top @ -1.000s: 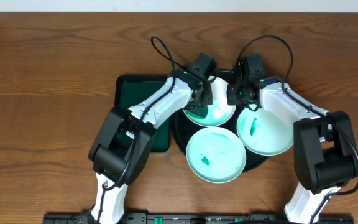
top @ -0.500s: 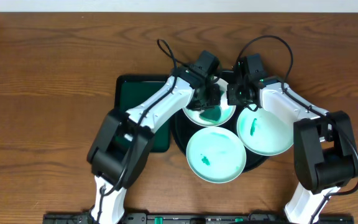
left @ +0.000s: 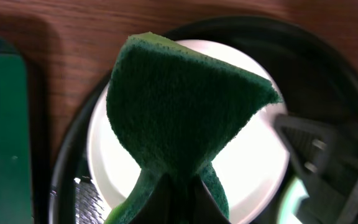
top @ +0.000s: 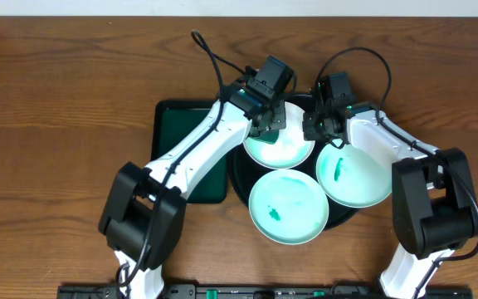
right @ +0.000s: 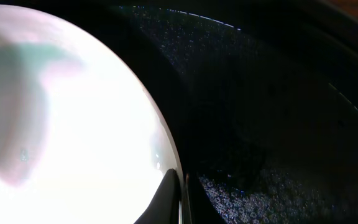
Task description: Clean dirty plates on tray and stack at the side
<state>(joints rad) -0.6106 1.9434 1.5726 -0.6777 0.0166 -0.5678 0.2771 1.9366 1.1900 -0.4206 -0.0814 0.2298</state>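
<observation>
Three pale green-white plates lie on the round black tray [top: 237,178]. The back plate [top: 285,149] also shows in the left wrist view [left: 253,168] and the right wrist view [right: 73,124]. The front plate [top: 289,208] and the right plate [top: 353,174] carry green smears. My left gripper [top: 265,116] is shut on a dark green sponge [left: 179,106] and holds it above the back plate. My right gripper [top: 314,129] is shut on the back plate's right rim [right: 178,186].
A dark green rectangular tray [top: 181,141] lies on the wooden table left of the black tray; its edge shows in the left wrist view [left: 2,124]. Both arms meet over the back of the black tray.
My left gripper has lifted the sponge off the back plate. The right arm has not moved.
</observation>
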